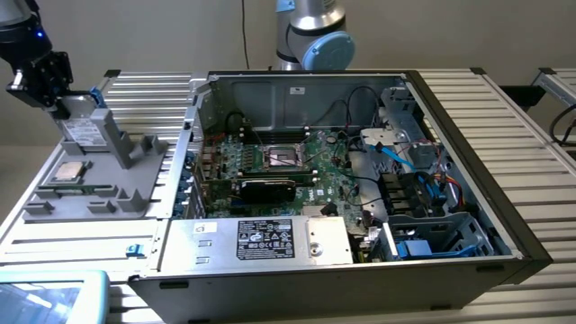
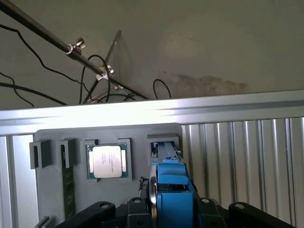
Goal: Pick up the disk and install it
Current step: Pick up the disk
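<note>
The disk (image 1: 88,127) stands on edge in a slot of the grey holder (image 1: 99,196) at the exterior view's left; it is silver-grey with a white label and a blue rail on its upper edge. My gripper (image 1: 65,101) sits at the top of the disk. In the wrist view the disk (image 2: 171,190) shows edge-on as a blue rail, and my gripper (image 2: 172,211) has its black fingers (image 2: 138,209) pressed against both sides of that rail. The disk's lower end still reaches into the holder (image 2: 133,135).
A square silver processor chip (image 1: 67,172) (image 2: 107,161) lies in the holder beside the disk. The open computer case (image 1: 531,236) fills the middle, with a silver box with a black label (image 1: 261,239) and a drive cage (image 1: 441,236) near the front. The arm's base (image 1: 311,34) stands behind it.
</note>
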Motion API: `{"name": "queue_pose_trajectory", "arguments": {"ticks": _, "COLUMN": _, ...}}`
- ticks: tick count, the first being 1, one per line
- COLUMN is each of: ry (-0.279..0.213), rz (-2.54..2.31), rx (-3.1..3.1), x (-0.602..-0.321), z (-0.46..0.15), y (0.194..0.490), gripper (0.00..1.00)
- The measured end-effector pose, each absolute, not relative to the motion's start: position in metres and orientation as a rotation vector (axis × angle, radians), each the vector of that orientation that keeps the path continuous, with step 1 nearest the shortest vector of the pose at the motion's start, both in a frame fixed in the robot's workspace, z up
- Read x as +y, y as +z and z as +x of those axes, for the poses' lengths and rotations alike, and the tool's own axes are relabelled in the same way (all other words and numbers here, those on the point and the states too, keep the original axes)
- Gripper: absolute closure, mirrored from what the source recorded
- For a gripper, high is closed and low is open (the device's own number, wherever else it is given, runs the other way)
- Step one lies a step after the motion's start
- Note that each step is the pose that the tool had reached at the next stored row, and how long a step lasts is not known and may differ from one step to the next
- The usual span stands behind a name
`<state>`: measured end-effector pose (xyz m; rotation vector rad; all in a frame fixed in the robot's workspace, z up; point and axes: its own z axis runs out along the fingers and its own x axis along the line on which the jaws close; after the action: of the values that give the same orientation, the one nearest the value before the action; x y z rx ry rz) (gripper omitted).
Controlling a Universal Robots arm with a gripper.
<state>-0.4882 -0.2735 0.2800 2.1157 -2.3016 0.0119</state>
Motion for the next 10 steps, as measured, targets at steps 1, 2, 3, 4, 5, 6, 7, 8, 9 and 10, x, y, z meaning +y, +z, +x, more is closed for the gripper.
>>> {"name": "queue_pose_trajectory", "arguments": {"ticks": 1, "ry": 0.012, "rz": 2.115, "rx": -2.302, "x": -0.274, "z": -0.488, "y": 0.28, "gripper": 0.63}}
{"name": "queue_pose_trajectory", "arguments": {"ticks": 2, "ry": 0.012, "rz": 2.114, "rx": -2.303, "x": -0.274, "z": -0.488, "y": 0.28, "gripper": 0.63}}
{"name": "queue_pose_trajectory", "arguments": {"ticks": 3, "ry": 0.012, "rz": 2.114, "rx": -2.303, "x": -0.274, "z": -0.488, "y": 0.28, "gripper": 0.63}}
{"name": "queue_pose_trajectory", "arguments": {"ticks": 4, "ry": 0.012, "rz": 2.114, "rx": -2.303, "x": -0.274, "z": -0.488, "y": 0.281, "gripper": 0.63}}
{"name": "queue_pose_trajectory", "arguments": {"ticks": 5, "ry": 0.013, "rz": 2.115, "rx": -2.304, "x": -0.274, "z": -0.488, "y": 0.283, "gripper": 0.63}}
{"name": "queue_pose_trajectory", "arguments": {"ticks": 6, "ry": 0.016, "rz": 2.116, "rx": -2.305, "x": -0.274, "z": -0.488, "y": 0.286, "gripper": 0.63}}
{"name": "queue_pose_trajectory", "arguments": {"ticks": 7, "ry": 0.018, "rz": 2.117, "rx": -2.306, "x": -0.274, "z": -0.488, "y": 0.288, "gripper": 0.63}}
{"name": "queue_pose_trajectory", "arguments": {"ticks": 8, "ry": 0.02, "rz": 2.118, "rx": -2.307, "x": -0.274, "z": -0.488, "y": 0.291, "gripper": 0.63}}
{"name": "queue_pose_trajectory", "arguments": {"ticks": 9, "ry": 0.023, "rz": 2.119, "rx": -2.309, "x": -0.274, "z": -0.488, "y": 0.293, "gripper": 0.63}}
{"name": "queue_pose_trajectory", "arguments": {"ticks": 10, "ry": 0.025, "rz": 2.12, "rx": -2.31, "x": -0.274, "z": -0.488, "y": 0.296, "gripper": 0.63}}
